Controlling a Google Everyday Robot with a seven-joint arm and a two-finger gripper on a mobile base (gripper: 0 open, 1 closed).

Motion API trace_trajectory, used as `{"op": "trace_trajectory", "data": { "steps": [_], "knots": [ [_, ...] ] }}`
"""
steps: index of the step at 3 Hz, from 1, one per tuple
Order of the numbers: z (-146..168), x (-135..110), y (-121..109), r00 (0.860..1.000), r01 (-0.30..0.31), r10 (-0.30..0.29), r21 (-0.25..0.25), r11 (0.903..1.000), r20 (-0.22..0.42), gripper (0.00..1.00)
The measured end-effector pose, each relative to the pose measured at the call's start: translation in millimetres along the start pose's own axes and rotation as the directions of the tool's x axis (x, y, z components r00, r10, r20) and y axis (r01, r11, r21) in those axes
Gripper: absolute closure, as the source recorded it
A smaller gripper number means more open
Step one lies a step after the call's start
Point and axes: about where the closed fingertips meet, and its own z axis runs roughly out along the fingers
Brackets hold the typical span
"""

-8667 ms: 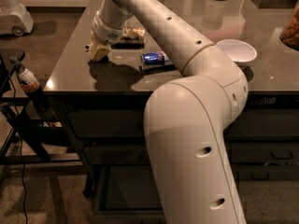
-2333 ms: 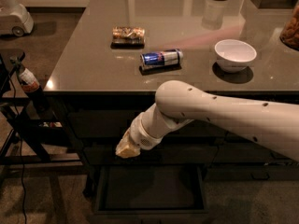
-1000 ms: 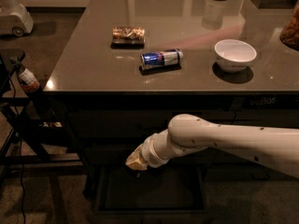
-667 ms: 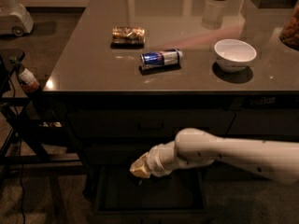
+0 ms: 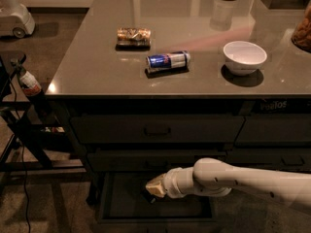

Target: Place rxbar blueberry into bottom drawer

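Note:
The bottom drawer [image 5: 121, 200] of the dark grey cabinet is pulled open and shows a dark flat interior. My gripper [image 5: 155, 188] reaches in from the right on the white arm [image 5: 243, 178] and hangs low over the middle of the drawer. The rxbar blueberry is not clearly visible. A small dark shape just under the gripper tip may be it, but I cannot tell.
On the tabletop lie a blue-and-silver can [image 5: 167, 61], a brownish-gold packet [image 5: 133, 35] and a white bowl [image 5: 244, 56]. Two closed handled drawers [image 5: 158, 129] sit above the open one. A black frame with a red-and-white bottle [image 5: 29, 82] stands at the left.
The arm has come off the tabletop, dropped past the upper drawer fronts and now sits lower and further right, with the gripper over the open bottom drawer.

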Motion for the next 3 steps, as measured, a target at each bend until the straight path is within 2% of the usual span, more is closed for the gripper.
{"op": "trace_trajectory", "data": {
  "steps": [1,2,3],
  "knots": [
    [0.1,0.1,-0.1,1.000,0.000,0.000,0.000,1.0000,0.000,1.00],
    [10.0,19.7,-16.5,0.999,-0.048,0.047,0.054,0.9974,0.009,1.00],
    [20.2,48.6,-47.8,0.992,-0.123,0.119,0.107,0.9866,0.046,1.00]
  ]
}}
